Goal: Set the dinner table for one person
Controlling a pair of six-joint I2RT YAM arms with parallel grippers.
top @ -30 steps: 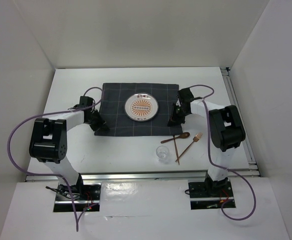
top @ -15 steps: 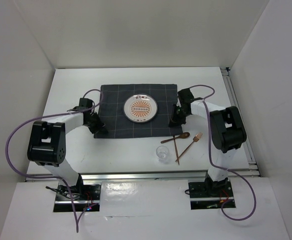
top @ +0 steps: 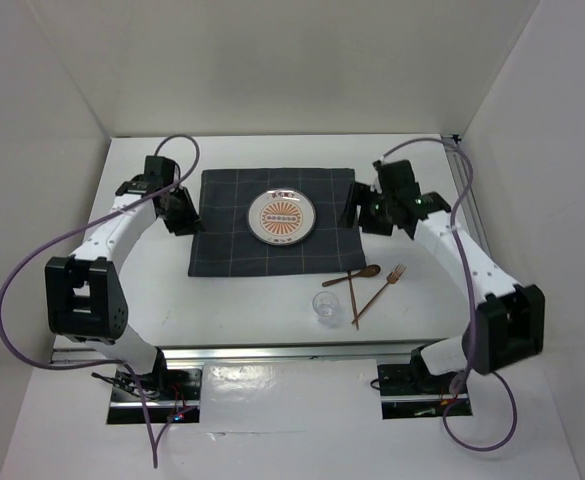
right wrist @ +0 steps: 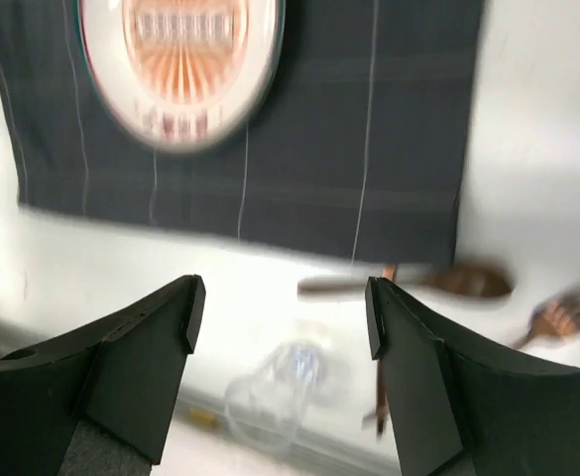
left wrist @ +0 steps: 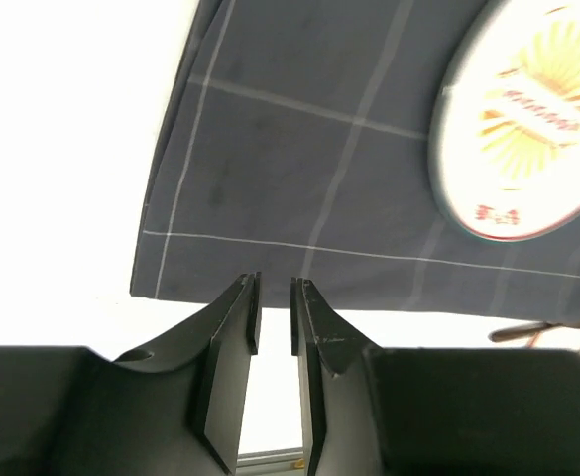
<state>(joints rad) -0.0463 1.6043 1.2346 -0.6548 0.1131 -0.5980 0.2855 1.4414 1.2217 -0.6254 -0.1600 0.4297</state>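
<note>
The white dinner table [top: 152, 290] carries a dark grey checked mat [top: 242, 240], lying flat. An orange-patterned plate [top: 284, 216] sits on the mat's far middle. My left gripper [top: 182, 214] hovers just off the mat's left edge. In the left wrist view it [left wrist: 273, 297] stands above the mat [left wrist: 309, 178], jaws a narrow gap apart with nothing between them. My right gripper [top: 356, 212] is at the mat's right edge. It [right wrist: 285, 297] is wide open and empty.
A copper spoon [top: 357, 275], a fork [top: 382, 288] and a thin copper utensil [top: 353, 302] lie in front of the mat's near right corner. A clear glass [top: 325, 306] stands beside them. The metal rail [top: 272, 350] runs along the near edge. White walls enclose the table.
Both grippers have let go of the mat's side edges and opened, the right one wide. Both arms have lifted and swung toward the far side. The mat now lies flatter.
</note>
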